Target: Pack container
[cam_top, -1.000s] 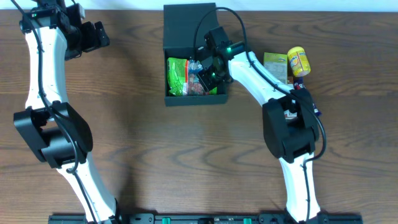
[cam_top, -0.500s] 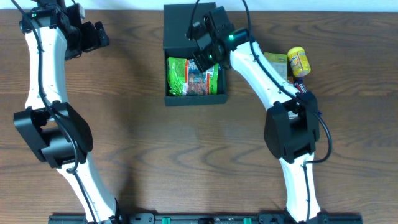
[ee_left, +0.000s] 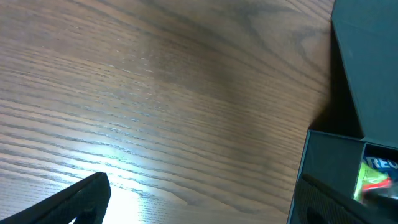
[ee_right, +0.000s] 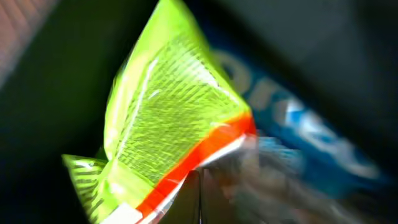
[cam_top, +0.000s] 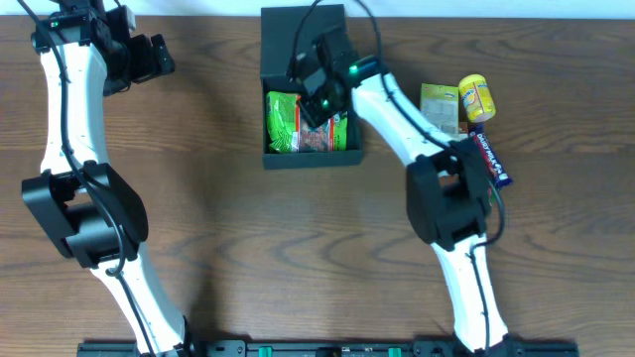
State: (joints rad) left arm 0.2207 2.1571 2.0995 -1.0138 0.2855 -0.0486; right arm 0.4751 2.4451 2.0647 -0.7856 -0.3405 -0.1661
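**Right claw down in the box, several snacks waiting outside**

Far left, my left gripper (cam_top: 159, 57) hangs over bare table (cam_top: 218, 228) with its jaws spread wide, holding nothing and well apart from the work.

The container (cam_top: 310, 157) sits at top centre, its lid (cam_top: 298, 35) folded back behind it. Inside lies a green packet (cam_top: 282, 119) with a red stripe and a clear window. The blurred wrist view also shows a blue wrapper (ee_right: 292, 118).

My right gripper (cam_top: 316, 99) is low over the green packet with its jaws closed tight. I can't tell whether it pinches anything.

My worry is that lifting from here could snag a packet and drag it out, or clip the lid.

To the right, an olive packet (cam_top: 437, 105), a yellow canister (cam_top: 478, 97) and a dark blue packet (cam_top: 491, 159) are unpacked. The last lies against my right arm, which could sweep it away.
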